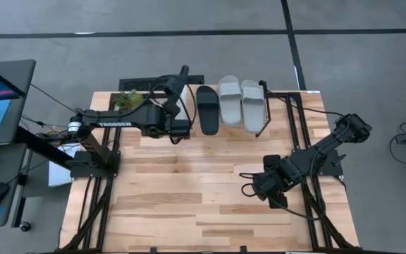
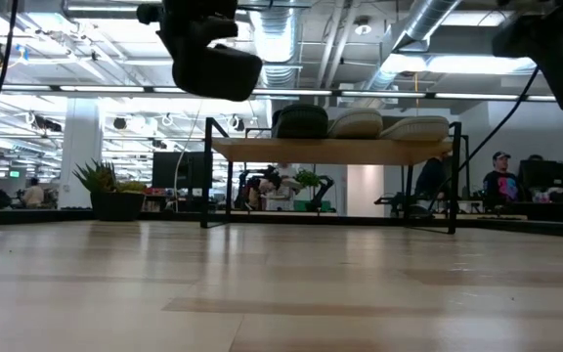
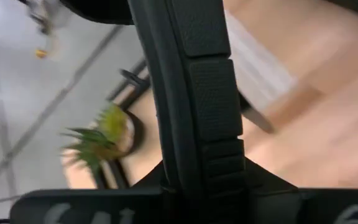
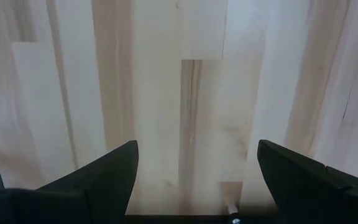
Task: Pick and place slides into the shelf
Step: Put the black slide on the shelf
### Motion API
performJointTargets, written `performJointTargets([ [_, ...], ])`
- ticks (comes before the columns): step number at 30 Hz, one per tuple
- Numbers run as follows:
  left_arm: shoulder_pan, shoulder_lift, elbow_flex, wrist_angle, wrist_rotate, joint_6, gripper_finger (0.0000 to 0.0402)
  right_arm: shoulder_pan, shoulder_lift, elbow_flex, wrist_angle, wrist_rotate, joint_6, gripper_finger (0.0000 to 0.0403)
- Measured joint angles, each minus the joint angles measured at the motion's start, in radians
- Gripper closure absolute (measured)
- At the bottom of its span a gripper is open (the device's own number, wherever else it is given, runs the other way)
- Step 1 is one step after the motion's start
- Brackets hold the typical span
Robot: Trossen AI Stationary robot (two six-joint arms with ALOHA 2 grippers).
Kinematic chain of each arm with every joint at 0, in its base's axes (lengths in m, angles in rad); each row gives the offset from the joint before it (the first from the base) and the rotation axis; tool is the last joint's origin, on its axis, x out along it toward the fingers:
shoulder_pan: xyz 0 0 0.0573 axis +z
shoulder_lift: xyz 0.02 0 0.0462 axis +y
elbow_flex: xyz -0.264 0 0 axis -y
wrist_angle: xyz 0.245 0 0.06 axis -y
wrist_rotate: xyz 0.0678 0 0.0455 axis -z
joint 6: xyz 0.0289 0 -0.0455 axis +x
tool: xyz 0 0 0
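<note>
A black slide (image 1: 207, 109) and two light grey slides (image 1: 230, 101) (image 1: 253, 106) lie side by side on their soles on the shelf (image 2: 330, 150) at the table's far edge. My left gripper (image 1: 168, 102) is raised in front of the shelf's left end, pointing toward the far edge. It is shut on the second black slide (image 1: 177, 79), which fills the middle of the left wrist view (image 3: 204, 93). My right gripper (image 1: 251, 188) hangs open, pointing down over bare tabletop at the right near part (image 4: 194, 180). My left gripper holds the black slide by the end nearest the wrist (image 3: 204, 180); the slide itself hides the fingers there. The slide runs lengthwise along the fingers, out toward the far edge, turned on its edge. It is lifted clear of table and shelf (image 2: 213, 64).
A small potted plant (image 1: 127, 100) stands on the table just left of the shelf, close to the left arm. The shelf plank left of the black slide (image 2: 301, 120) is bare. The table's middle and near part are bare wood. People sit in the room beyond.
</note>
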State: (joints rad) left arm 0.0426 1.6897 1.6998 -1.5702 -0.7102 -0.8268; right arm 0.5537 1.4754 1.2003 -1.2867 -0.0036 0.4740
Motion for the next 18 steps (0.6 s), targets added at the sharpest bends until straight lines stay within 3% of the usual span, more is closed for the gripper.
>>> performJointTargets([
  [6,-0.015,0.0,0.049,-0.001,0.099,-0.078,0.0359,0.0,0.0,0.0,-0.002,0.0,-0.065,0.0081],
  [18,-0.035,0.052,0.208,0.043,0.121,-0.188,0.0359,-0.021,0.0,0.0,-0.006,0.004,-0.145,0.0081],
])
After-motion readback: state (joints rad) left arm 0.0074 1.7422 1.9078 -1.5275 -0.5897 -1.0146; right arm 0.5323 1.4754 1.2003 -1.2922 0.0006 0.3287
